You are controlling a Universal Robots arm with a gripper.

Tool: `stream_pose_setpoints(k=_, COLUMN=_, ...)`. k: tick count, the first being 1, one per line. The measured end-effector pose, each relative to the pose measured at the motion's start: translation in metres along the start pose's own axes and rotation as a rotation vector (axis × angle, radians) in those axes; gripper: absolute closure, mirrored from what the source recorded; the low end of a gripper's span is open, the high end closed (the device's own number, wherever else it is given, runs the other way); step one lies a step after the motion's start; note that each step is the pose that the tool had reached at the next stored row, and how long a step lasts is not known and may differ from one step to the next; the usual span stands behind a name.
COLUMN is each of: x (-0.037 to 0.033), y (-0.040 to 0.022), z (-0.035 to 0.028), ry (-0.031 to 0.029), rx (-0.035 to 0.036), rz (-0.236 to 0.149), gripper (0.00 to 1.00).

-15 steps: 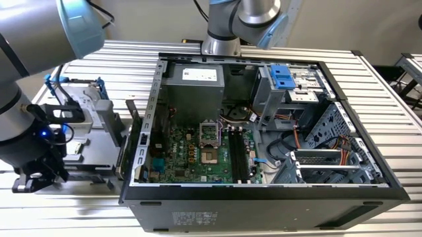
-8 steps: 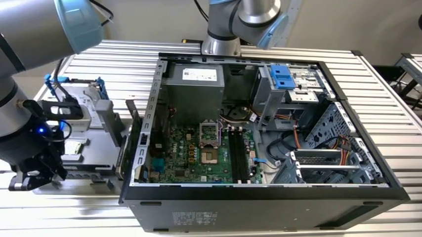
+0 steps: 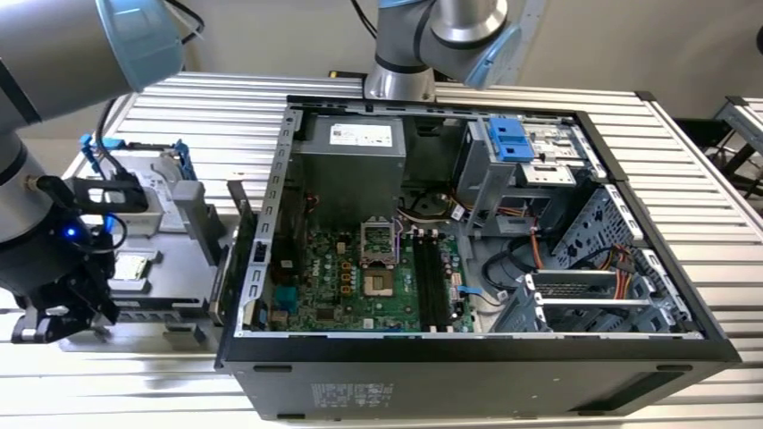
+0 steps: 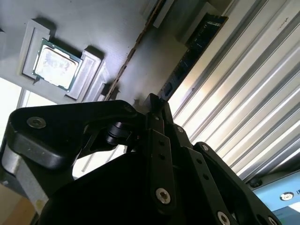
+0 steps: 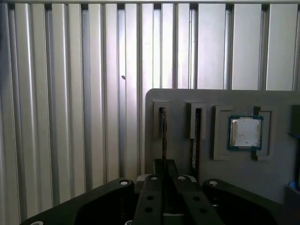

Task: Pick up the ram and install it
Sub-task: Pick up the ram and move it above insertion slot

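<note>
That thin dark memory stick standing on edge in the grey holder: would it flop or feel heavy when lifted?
The ram looks like a thin, flat board, so probably stiff and light. Standing on edge in a narrow slot of the holder, it might jam if pulled crooked.

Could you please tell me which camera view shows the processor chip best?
The first wrist view: the processor chip faces it squarely in the grey tray. The second wrist view shows it at an angle; the exterior view, far off.
</note>
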State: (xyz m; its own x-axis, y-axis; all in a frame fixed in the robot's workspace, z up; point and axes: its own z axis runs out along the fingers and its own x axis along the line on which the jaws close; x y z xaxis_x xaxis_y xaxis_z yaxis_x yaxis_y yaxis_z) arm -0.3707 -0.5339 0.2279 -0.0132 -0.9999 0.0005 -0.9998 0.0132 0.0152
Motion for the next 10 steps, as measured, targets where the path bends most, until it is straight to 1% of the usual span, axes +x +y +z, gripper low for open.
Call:
stream_pose_setpoints(k=2, x=0.0, y=0.0001, z=-0.0007, ry=-0.0003, rx=0.0003, rz=0.0, gripper=1.0)
stream_pose_setpoints(k=6, x=0.0, y=0.0003, z=-0.0023, ry=-0.0036, rx=0.0005, rz=0.001, gripper=1.0)
stream_pose_setpoints(k=10, x=0.0, y=0.0003, z=-0.0053, ry=-0.0054, rx=0.0005, rz=0.001, gripper=1.0)
